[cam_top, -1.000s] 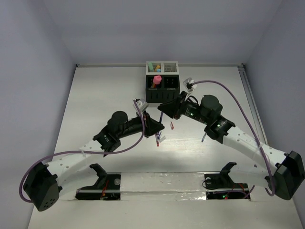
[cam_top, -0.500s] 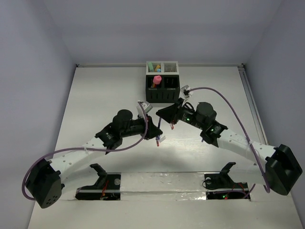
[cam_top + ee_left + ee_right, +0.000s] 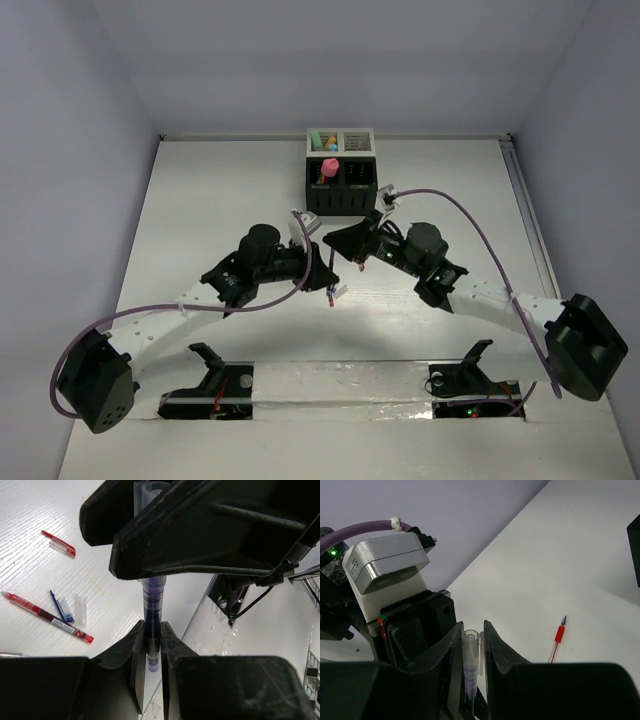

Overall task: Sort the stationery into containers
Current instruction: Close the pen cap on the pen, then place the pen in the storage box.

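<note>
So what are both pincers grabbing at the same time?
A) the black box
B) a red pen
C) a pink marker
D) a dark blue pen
D: the dark blue pen is clamped by the left pincer at one end and by the right pincer at its clear-capped end.

A white worktop [image 3: 200, 220] with a faint wood-grain texture fills the view from above. Pale lilac-grey walls [image 3: 340, 60] enclose it at the back and on both sides. A strip of shiny tape [image 3: 340, 385] runs along its near edge. A thin pale rail [image 3: 527, 215] lines its right edge.
</note>
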Available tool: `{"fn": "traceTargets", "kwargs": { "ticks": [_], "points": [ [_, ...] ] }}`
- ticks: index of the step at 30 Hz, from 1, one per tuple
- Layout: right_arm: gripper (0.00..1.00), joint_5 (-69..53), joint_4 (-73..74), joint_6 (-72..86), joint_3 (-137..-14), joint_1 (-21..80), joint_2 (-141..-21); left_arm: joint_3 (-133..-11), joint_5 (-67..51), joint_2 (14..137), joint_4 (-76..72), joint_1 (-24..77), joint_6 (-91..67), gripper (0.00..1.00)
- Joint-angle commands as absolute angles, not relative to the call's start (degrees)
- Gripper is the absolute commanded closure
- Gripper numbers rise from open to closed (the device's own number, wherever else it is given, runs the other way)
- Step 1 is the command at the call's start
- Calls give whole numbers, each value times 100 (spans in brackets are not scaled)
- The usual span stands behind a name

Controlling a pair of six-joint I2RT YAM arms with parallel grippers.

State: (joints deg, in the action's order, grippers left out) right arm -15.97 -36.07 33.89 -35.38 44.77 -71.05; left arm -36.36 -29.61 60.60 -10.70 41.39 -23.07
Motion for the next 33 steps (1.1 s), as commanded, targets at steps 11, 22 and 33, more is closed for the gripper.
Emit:
{"fn": "traceTargets", "kwargs": {
  "ticks": [11, 22, 33],
  "points": [
    [100, -2927, -1520, 3691, -2628, 5528, -7962, -5246, -1978, 5792, -4228, 3480, -2426, 100],
    [100, -3181, -1677, 3884, -2154, 5862, -8059, -5379, -1890, 5669, -4140, 3156, -2294, 100],
    [100, -2145, -1319, 3885, -2345, 5862, -7084, -4993, -1951, 5555, -4218, 3155, -2566, 100]
  ]
}}
